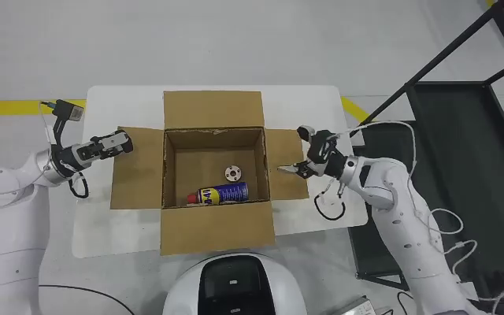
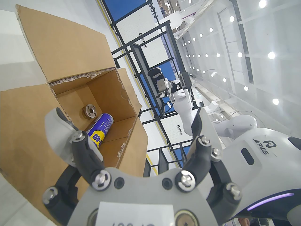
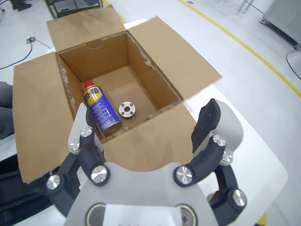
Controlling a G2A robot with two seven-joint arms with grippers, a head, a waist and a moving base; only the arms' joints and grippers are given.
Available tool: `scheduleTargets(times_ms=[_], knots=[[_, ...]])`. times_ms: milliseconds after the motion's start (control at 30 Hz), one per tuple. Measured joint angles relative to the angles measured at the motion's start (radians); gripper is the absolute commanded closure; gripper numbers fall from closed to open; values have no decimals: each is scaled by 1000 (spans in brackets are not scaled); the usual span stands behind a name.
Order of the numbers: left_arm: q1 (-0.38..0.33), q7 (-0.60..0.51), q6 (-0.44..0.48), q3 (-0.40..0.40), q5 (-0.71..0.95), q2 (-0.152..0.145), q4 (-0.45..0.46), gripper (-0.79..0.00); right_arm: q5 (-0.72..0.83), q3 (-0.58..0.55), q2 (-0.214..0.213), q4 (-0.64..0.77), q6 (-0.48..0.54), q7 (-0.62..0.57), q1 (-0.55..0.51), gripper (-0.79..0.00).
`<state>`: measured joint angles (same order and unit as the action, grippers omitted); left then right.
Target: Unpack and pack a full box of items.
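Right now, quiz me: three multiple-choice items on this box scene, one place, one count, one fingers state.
1. Spray can versus box: A) outside it B) lying on its floor C) standing upright inside
2. Items in the box: A) one B) two C) four
3. Right gripper fingers: A) open, empty B) shut on the can C) shut, empty
Answers: B, the can lies on its side inside; B, can plus metal flange; A, fingers spread with nothing between.
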<state>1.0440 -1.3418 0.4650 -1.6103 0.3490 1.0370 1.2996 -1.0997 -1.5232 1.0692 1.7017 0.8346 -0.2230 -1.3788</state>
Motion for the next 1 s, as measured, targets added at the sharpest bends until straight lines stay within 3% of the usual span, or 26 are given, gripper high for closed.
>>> scheduleTargets(times_ms=[267,767,1000], knots=[[0,0,0,0,0,0,0,-785,0,-137,-19,-172,-8,38,-47,-785],[0,0,0,0,0,0,0,-785,-50,-138,-22,-215,-10,73,-36,-785],[0,0,0,0,0,0,0,-785,-21,-83,-13,-362,-168,-32,67,-785]])
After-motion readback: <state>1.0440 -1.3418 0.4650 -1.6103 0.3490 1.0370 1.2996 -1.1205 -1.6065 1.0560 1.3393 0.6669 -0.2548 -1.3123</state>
